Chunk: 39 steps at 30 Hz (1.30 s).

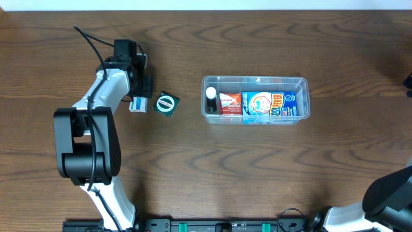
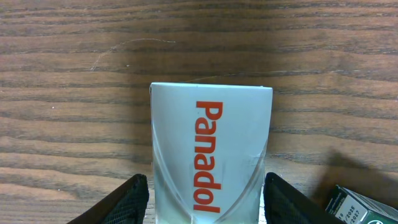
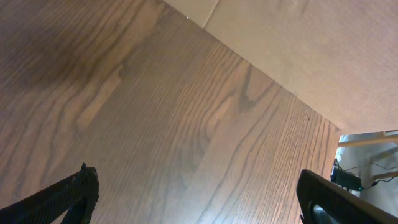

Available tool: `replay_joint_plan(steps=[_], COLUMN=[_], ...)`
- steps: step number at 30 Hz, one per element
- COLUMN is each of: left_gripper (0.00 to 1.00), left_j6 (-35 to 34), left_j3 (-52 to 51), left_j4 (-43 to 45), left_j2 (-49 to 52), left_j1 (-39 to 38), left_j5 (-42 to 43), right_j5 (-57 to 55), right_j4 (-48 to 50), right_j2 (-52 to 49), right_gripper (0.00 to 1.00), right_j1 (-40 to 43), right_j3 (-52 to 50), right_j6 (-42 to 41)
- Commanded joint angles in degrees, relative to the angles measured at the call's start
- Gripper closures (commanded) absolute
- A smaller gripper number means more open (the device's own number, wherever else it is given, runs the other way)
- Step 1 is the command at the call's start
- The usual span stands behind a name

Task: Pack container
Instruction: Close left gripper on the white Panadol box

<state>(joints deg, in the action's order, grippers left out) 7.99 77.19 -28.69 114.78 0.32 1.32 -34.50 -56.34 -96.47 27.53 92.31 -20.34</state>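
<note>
Nearest, item one: my left end effector [image 2: 206, 186], jaws flanking the Panadol box [image 2: 211, 143] lying flat on the table [image 1: 257, 174], close against both sides for a lift. Whether the grip is firm, I cannot tell. Item two: green pack [image 1: 166, 104], just beside it, unpacked. Item three: container [image 1: 283, 78], well to the right, already holding packs. Right end effector [image 3: 198, 199]: open, empty, kept clear.

White, orange-lettered box [image 2: 210, 155]; brown wood-grain table [image 2: 62, 68]
</note>
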Motion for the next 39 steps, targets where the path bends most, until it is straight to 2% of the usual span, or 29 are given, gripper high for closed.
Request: replay_joint_plan(steps=[1,18,21,39], left_gripper=[0.39,0.38,0.28,0.29], left_j6=[0.6,0.5,0.5,0.5], left_j3=[0.7,-0.1,-0.1,-0.1], left_j4=[-0.1,0.1,0.1,0.3], left_j2=[0.8,0.9,0.9,1.0], left_j1=[0.4,0.4,0.4,0.4], left_j5=[0.2,0.2,0.2,0.2], right_j5=[-1.0,-1.0,-1.0,-1.0], right_j4=[-0.1,-0.1,-0.1,-0.1], right_j2=[0.8,0.8,0.8,0.8], right_gripper=[0.01,0.01,0.01,0.01], right_j1=[0.3,0.3,0.3,0.3], right_j3=[0.7,0.7,0.7,0.7], right_j6=[0.2,0.2,0.2,0.2])
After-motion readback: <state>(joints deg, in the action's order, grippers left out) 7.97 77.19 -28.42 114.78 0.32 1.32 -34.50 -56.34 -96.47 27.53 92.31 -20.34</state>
